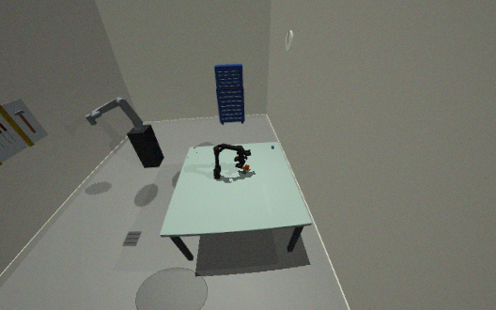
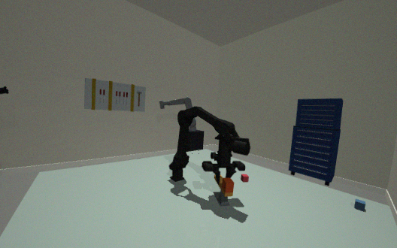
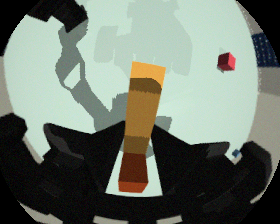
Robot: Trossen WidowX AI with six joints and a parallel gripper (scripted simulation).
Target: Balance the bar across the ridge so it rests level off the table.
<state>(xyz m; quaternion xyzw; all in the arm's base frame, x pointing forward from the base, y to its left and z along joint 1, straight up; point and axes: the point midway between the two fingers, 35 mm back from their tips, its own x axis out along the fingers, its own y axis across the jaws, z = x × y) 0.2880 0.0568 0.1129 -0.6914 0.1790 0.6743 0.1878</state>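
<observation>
Bar (image 2: 220, 182) (image 3: 141, 112) is gripped between your fingers (image 2: 225, 176), held up off the desk (image 1: 236, 202) (image 2: 102, 210) (image 3: 201, 100), with its orange block (image 1: 246, 167) (image 2: 228, 186) (image 3: 133, 172) at one end. In the exterior view the grey ridge (image 2: 222, 199) stands low beneath that block end; whether bar and ridge touch, you cannot tell, since the block hides the place. Judge the step as lining up and lowering. The block probably makes its end the heavy one, so don't trust the bar's middle: aim to rest it nearer the block, at the point where both sides should weigh alike. Keep it square across the ridge, bring it down slowly, and stop at first contact rather than pressing, or the ridge may shift. Check the level from the side before you part the fingers, then open them gently and evenly and lift straight up, for a brush of one finger could tip it. Leave the red cube (image 2: 244, 178) (image 3: 226, 61) and blue cube (image 1: 272, 147) (image 2: 359, 204) (image 3: 236, 153) alone. As for containers, you see none on the desk.
</observation>
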